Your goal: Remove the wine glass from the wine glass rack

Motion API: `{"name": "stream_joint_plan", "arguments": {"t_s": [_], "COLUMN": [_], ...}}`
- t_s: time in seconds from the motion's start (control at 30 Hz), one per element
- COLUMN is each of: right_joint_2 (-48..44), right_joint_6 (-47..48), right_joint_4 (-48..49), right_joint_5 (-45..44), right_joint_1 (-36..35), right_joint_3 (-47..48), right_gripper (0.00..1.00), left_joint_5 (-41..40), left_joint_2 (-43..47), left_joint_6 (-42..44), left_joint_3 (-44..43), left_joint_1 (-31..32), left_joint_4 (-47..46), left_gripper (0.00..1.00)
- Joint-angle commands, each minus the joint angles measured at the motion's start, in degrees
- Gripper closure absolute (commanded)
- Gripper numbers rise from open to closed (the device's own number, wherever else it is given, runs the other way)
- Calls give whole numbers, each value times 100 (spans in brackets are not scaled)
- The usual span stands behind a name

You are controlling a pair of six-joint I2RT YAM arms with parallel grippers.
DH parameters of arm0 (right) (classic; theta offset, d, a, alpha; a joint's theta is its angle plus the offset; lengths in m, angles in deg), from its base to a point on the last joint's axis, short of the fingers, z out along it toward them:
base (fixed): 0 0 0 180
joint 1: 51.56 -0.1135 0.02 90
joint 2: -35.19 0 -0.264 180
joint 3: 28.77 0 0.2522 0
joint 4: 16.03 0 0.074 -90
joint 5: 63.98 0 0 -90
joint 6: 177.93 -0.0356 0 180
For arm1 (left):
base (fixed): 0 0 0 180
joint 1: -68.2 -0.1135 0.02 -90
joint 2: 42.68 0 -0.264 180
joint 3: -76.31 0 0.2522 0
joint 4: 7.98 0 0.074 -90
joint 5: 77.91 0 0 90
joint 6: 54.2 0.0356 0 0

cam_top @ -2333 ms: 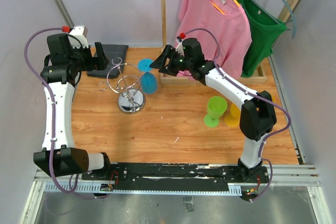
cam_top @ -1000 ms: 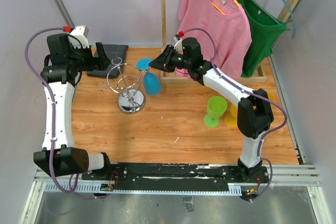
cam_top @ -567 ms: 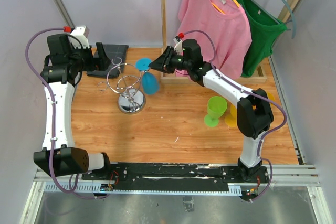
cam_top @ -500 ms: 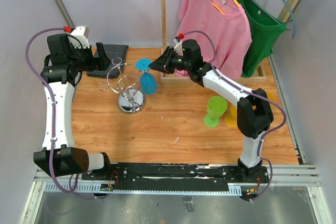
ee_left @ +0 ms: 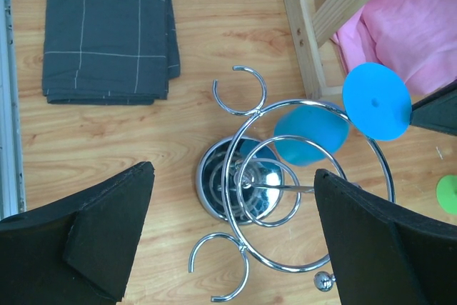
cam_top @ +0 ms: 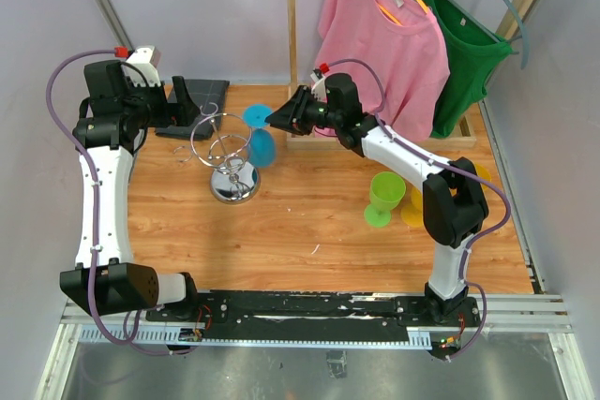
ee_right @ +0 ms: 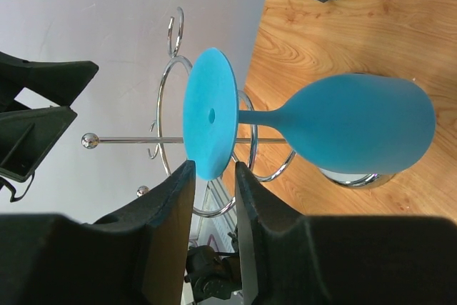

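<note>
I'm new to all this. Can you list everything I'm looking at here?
wine glass: one, blue, hanging upside down on the rack
rack: one, chrome, left of table centre
cloth: one, dark grey, folded, far left corner
green cup: one, green, right side
yellow cups: two, yellow, one just right of the green cup, one farther back and right
pink shirt: one, pink, hung at the back
green shirt: one, green, hung beside it
clothes rack: one, wooden, back edge
table: one, wooden
left gripper: black, open, by the cloth
right gripper: black, fingers either side of the glass's foot

Wine glass rack (ee_left: 243, 183) — shiny chrome wire; wine glass (ee_right: 360, 133) matt blue (plastic-looking); table (cam_top: 281, 222) smooth wood.
</note>
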Motion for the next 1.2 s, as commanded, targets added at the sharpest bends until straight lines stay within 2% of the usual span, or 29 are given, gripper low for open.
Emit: {"name": "stream_joint_plan", "arguments": {"t_s": [0.0,0.33,0.63,0.73,1.17], "right_joint_2": [78,128,111,107,-77], "right_joint_6": [-36,-88,-214,-306,-625], "right_joint_4": [135,259,472,606,1119], "right_joint_5": [62,75,106,128,162], "right_joint_1": [31,69,106,119,219], "right_joint_3": [-50,-19,-172,-251,-447], "right_gripper": [69,71,94,99,99], "left_joint_5": [144,228,252,251,277], "left_joint_2": [48,41,23,14,-51], "left_joint_6": [21,-9,-3,-3,-29], "left_joint_3": [17,25,31,44,18], "left_joint_1": [-38,-39,-41,-38,-37], "left_joint_4": [-53,-26,-26,-26,-26], "left_gripper": [1,1,1,1,1]}}
